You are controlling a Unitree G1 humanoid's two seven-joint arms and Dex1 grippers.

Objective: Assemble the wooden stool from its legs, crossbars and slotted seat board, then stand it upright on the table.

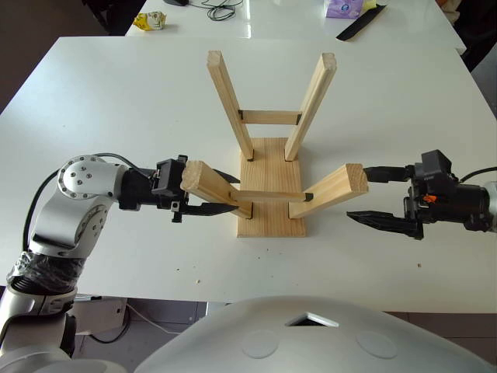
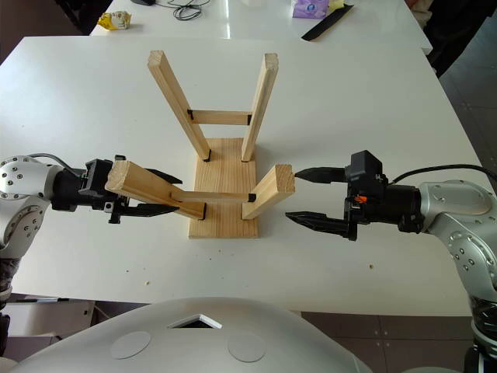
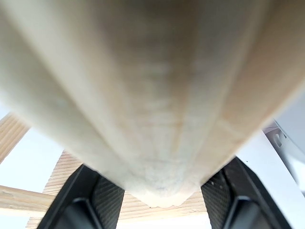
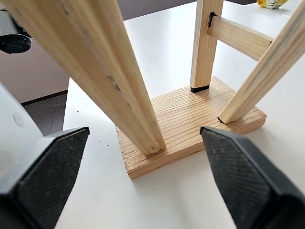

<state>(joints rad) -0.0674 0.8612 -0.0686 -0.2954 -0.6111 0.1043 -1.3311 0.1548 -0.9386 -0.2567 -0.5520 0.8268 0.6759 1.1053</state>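
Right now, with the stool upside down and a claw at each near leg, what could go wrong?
1. The left claw grips just the near left leg. Turning the stool by it might pull that leg out of the board.
2. The right claw is open beside the end of the near right leg. Closing off-centre might shove that leg and slide the stool sideways.

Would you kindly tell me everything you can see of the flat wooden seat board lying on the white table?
The rectangular seat board of pale wood with closely lined grain lies flat on the white table. Four splayed wooden legs stand up from slots near its corners, so the stool is upside down. The left gripper grips the near-left leg; the open right gripper hovers beside the board, not touching it.
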